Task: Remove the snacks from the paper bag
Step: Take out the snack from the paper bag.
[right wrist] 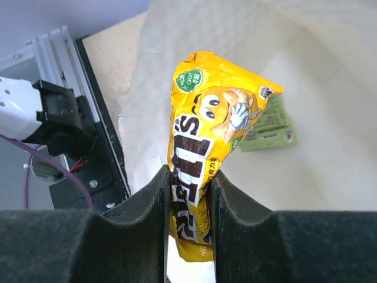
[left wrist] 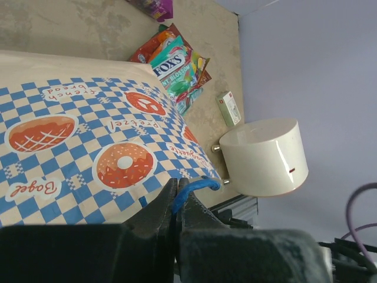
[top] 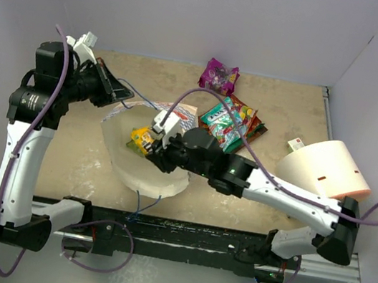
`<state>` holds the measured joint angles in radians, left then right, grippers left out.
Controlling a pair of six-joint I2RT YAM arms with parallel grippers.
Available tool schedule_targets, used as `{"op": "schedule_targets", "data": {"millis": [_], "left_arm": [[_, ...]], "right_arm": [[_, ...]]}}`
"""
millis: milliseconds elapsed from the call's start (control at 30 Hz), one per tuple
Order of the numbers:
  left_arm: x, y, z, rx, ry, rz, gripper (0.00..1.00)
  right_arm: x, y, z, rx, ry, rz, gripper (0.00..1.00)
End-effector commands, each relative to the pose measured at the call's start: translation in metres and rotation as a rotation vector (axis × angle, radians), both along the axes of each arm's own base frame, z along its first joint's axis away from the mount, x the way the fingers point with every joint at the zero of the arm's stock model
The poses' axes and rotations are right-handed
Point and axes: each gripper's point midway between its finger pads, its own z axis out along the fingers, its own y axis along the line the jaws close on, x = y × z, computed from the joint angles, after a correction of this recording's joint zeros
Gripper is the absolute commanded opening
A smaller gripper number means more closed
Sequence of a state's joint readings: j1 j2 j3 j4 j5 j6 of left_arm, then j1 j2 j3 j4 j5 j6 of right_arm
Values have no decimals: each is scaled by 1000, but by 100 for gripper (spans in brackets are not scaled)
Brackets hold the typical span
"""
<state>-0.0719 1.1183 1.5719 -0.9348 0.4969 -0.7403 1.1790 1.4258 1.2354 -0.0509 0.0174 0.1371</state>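
left arm point(top: 18, 156): white links, black joints | right arm point(top: 289, 196): same | cables point(top: 66, 66): purple, looping beside rail point(top: 181, 233) | right gripper point(right wrist: 189, 177): black fingers

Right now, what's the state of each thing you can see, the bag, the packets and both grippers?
paper bag: lying on the table, mouth open.
left gripper: shut on the bag's blue handle.
right gripper: shut on the yellow packet.
yellow packet: gripped, above the bag's open interior.
pale green packet: lying inside the bag.
magenta packet: out on the table.
packet pile: out on the table beside the bag.
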Motion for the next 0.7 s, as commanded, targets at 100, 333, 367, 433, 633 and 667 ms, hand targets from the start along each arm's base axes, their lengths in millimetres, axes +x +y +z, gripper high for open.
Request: {"op": "schedule_targets", "data": {"millis": [100, 333, 367, 433, 633, 667], "left_arm": [[0, 9, -9, 29, 2, 50, 0], [-7, 12, -14, 29, 21, 73, 0], [-8, 13, -14, 30, 21, 78, 0], [-11, 14, -15, 34, 26, 84, 0], [-23, 18, -14, 44, 26, 96, 0], [-25, 18, -13, 45, 24, 96, 0]], "right_arm": [[-2, -58, 79, 39, -109, -75, 10], [26, -110, 135, 27, -294, -245, 6], [32, -117, 145, 35, -319, -271, 6], [49, -133, 159, 55, -352, -322, 5], [117, -185, 169, 72, -342, -481, 4], [128, -192, 160, 51, -329, -497, 5]]}}
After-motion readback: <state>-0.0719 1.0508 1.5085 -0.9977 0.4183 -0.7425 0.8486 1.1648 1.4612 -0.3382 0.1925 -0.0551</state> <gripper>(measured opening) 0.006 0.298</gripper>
